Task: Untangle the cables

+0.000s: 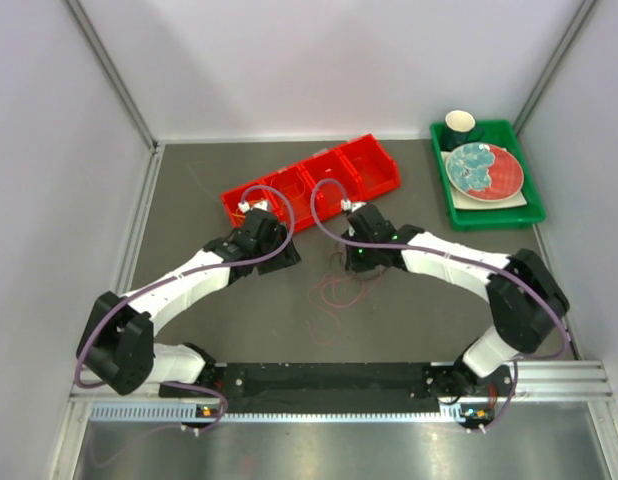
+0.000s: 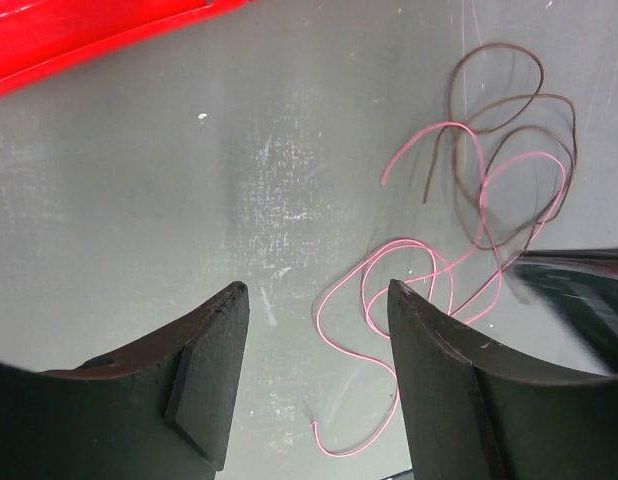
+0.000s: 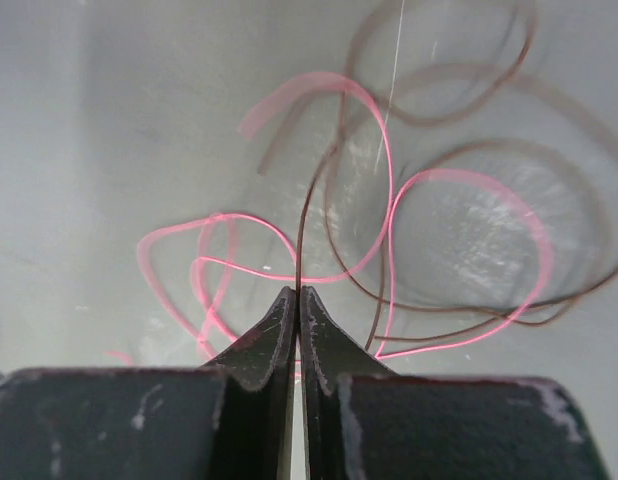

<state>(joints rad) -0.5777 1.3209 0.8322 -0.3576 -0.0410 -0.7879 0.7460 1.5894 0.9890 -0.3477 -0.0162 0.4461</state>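
Note:
A thin pink cable [image 2: 441, 124] and a thin dark brown cable [image 2: 497, 46] lie tangled in loose loops on the grey table [image 1: 189, 200]; in the top view the tangle [image 1: 339, 292] sits mid-table. My right gripper [image 3: 298, 292] is shut on a strand of the brown cable [image 3: 300, 230], with the pink cable [image 3: 314, 80] looping beneath it. It hangs over the tangle in the top view [image 1: 361, 260]. My left gripper [image 2: 317, 290] is open and empty, with a pink loop on the table between its fingers. It is left of the tangle [image 1: 281, 252].
A row of red bins [image 1: 309, 185] stands behind both grippers; its edge shows in the left wrist view [image 2: 69, 40]. A green tray [image 1: 499, 210] at the back right holds a plate and a dark cup. Metal rails line the table's sides.

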